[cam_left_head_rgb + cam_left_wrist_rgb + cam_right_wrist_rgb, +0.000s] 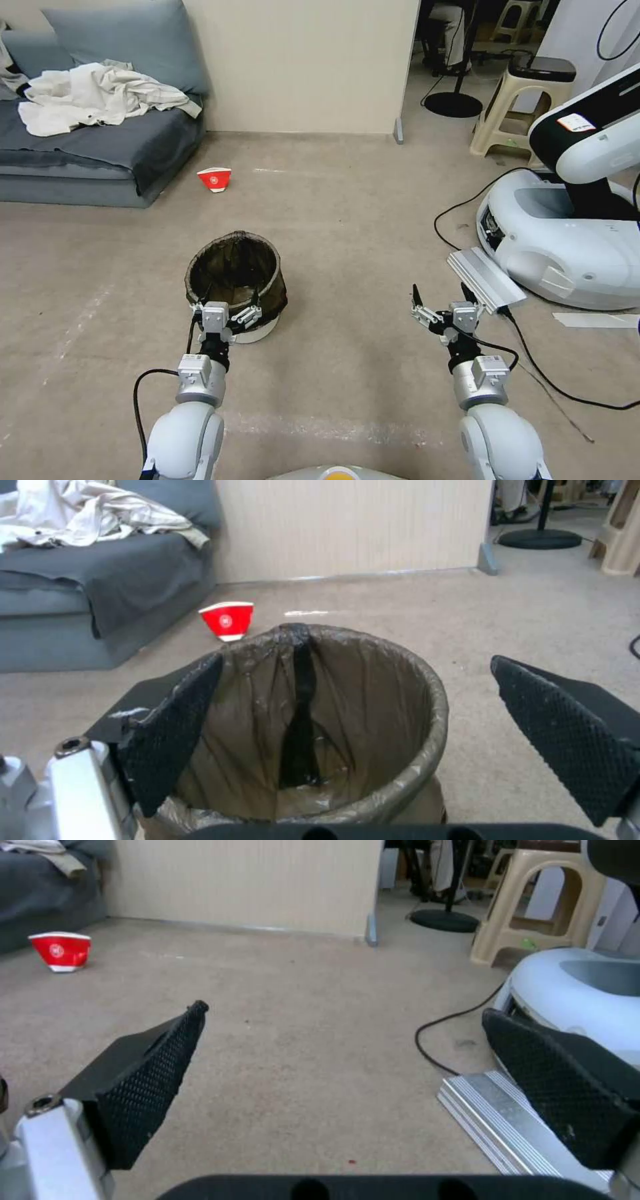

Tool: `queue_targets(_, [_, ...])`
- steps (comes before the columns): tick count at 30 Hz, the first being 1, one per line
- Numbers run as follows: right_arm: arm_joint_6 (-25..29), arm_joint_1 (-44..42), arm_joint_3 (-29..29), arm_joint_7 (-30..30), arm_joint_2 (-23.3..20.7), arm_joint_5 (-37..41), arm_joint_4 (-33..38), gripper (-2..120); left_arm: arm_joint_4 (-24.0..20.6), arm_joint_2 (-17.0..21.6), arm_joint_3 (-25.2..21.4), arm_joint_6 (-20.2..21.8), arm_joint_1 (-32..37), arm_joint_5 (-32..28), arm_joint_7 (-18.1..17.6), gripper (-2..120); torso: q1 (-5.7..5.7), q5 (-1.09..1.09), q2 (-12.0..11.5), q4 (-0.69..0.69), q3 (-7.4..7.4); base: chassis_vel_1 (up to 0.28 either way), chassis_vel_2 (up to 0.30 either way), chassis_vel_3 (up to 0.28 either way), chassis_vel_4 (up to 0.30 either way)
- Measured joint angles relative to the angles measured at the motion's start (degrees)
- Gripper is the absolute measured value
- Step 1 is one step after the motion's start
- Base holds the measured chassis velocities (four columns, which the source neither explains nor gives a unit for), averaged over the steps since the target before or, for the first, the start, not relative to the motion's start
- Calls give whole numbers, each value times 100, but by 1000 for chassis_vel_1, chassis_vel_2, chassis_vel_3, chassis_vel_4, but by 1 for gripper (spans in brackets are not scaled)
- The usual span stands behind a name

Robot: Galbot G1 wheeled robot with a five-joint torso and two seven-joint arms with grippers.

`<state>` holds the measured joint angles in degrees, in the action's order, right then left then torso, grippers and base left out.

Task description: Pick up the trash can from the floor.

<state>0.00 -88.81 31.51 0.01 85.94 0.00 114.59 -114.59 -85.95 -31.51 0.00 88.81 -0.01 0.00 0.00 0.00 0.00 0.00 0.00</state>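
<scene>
Small round white trash can (235,280) lined with a dark translucent bag, upright on beige carpet-like floor (347,220), directly ahead of left end effector (225,303), spread wide at near rim. Right end effector (445,300) wide, empty, well apart to the right.

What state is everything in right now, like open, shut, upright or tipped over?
trash can: upright on the floor, bag-lined, looks empty
left gripper: open, at the can's near rim
right gripper: open, over bare floor
paper cup: on its side on floor
</scene>
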Motion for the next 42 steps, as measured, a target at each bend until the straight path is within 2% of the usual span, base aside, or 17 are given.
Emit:
queue_targets(31, [5, -84, 34, -12, 24, 52, 72, 100, -75, 23, -61, -23, 87, -60, 2, 100, 0, -2, 0, 0, 0, 0, 0, 0, 0])
queue_targets(32, [36, -300, 110, -29, 67, 137, 245, 100, -220, 75, -198, -65, 269, -144, -23, 100, 0, 6, 1, -1, -1, 0, 0, 0, 0])
queue_targets(35, [42, -404, 128, -39, 86, 176, 296, 100, -271, 90, -230, -79, 375, -193, 9, 100, 0, -6, 0, 0, -1, 0, 0, 0, 0])
queue_targets(37, [123, -746, 291, -94, 194, 392, 620, 100, -573, 192, -489, -179, 667, -412, 9, 100, 0, 4, 0, -1, -1, 0, 0, 0, 0])
queue_targets(38, [202, -1056, 440, -146, 289, 587, 910, 100, -859, 288, -734, -278, 969, -634, 11, 100, 0, -3, 0, 0, -1, 0, 0, 0, 0])
queue_targets(39, [202, -1056, 440, -146, 289, 587, 910, 100, -859, 288, -734, -278, 969, -634, 11, 100, 0, -3, 0, 0, -1, 0, 0, 0, 0])
queue_targets(41, [369, -1697, 748, -254, 489, 998, 1520, 100, -1532, 513, -1308, -504, 1665, -1142, 33, 100, -1, -5, 0, -3, -2, 0, 0, 0, 0])
queue_targets(42, [378, -1772, 787, -344, 503, 1067, 1588, 100, -1841, 619, -1565, -610, 1984, -1376, 50, 100, -1, 1, 0, -1, -1, 0, 0, 0, 0])
